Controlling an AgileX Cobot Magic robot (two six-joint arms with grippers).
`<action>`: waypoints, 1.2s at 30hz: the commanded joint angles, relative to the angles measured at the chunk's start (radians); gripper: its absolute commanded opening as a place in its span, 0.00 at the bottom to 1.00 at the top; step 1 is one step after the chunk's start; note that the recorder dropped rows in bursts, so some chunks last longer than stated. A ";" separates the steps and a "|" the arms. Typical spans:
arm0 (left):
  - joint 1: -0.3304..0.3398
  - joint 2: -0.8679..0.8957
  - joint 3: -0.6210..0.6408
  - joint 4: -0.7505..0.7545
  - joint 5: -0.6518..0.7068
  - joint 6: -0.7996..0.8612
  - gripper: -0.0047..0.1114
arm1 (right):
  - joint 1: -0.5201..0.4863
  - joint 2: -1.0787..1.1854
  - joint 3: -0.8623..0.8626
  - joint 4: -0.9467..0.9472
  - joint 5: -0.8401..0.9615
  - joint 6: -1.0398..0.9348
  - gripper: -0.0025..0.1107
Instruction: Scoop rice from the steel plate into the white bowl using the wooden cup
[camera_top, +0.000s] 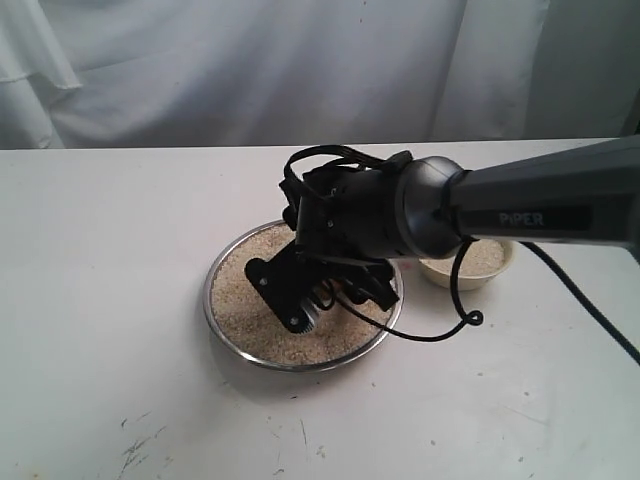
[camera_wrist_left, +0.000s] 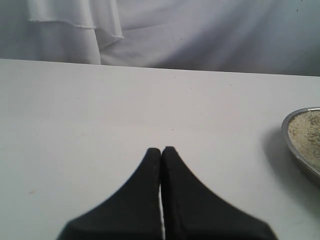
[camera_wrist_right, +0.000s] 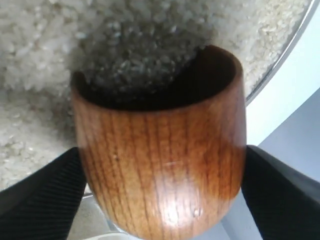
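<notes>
On the left of the white worktop, the left claw (camera_wrist_left: 161, 150) hangs with its tips pressed together over bare surface, the wide, shiny steel plate (camera_wrist_left: 286, 137) off to its side. Mid-worktop, the right claw (camera_wrist_right: 160, 185) is clamped on the reddish-brown wooden cup (camera_wrist_right: 160, 150), which is tipped mouth-first into the beige rice (camera_top: 232, 300). Its arm slants in from the right edge. The small cream-white bowl (camera_top: 445, 277) sits just beside the plate's right rim, so the right arm is the nearer one. A move left and a little lower looks next.
</notes>
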 joint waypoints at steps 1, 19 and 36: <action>-0.003 -0.004 0.005 0.001 -0.014 -0.001 0.04 | 0.023 0.006 -0.001 0.032 -0.006 -0.006 0.02; -0.003 -0.004 0.005 0.001 -0.014 -0.001 0.04 | 0.050 0.006 -0.001 0.072 0.007 0.064 0.02; -0.003 -0.004 0.005 0.001 -0.014 -0.001 0.04 | 0.048 0.004 -0.007 0.133 -0.062 0.219 0.02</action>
